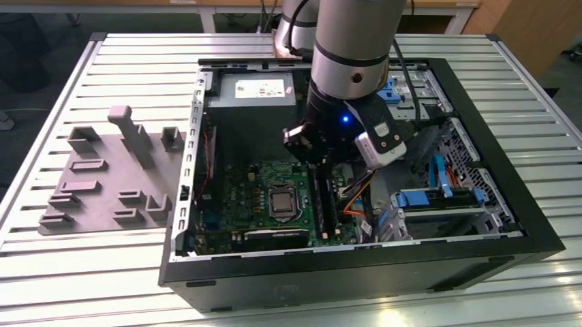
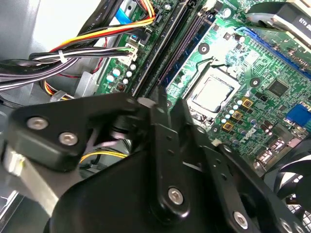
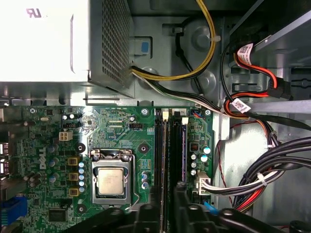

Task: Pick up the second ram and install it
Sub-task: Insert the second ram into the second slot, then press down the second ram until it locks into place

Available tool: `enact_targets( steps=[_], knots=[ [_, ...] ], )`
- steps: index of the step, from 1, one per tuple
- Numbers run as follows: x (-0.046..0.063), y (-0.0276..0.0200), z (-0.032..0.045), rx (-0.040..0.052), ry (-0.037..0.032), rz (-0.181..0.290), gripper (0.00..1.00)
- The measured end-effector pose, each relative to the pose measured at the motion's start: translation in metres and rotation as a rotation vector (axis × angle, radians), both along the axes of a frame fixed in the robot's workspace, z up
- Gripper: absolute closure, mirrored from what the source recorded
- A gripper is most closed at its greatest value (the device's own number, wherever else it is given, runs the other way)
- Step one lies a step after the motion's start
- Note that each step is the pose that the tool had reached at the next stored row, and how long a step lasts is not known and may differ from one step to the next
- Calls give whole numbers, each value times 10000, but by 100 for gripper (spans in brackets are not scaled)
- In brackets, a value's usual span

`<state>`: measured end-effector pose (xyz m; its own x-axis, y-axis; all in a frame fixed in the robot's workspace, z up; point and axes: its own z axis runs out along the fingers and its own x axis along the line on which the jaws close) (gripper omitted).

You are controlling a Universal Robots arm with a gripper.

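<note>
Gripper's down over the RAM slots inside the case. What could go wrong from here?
1. The slim dark memory stick stands on edge between the black fingers over the long black slots; a slight tilt or offset could jam it against the slot walls.
2. The bundle of yellow, red and black cables lies close beside the slots and could snag the gripper.

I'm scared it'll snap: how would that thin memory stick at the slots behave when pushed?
Probably stiff: the second ram shows as one straight thin edge along the black slots. Likely light, being so slim. Sideways pushes might crack it, since it stands on edge.
</note>
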<state>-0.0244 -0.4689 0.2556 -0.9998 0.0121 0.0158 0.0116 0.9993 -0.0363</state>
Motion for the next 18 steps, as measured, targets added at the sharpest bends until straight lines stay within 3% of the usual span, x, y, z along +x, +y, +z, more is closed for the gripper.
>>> enact_targets(
  steps=[4,18],
  knots=[
    [0,0,2,0,0,0,89],
    [0,0,7,0,0,0,89]
  ],
)
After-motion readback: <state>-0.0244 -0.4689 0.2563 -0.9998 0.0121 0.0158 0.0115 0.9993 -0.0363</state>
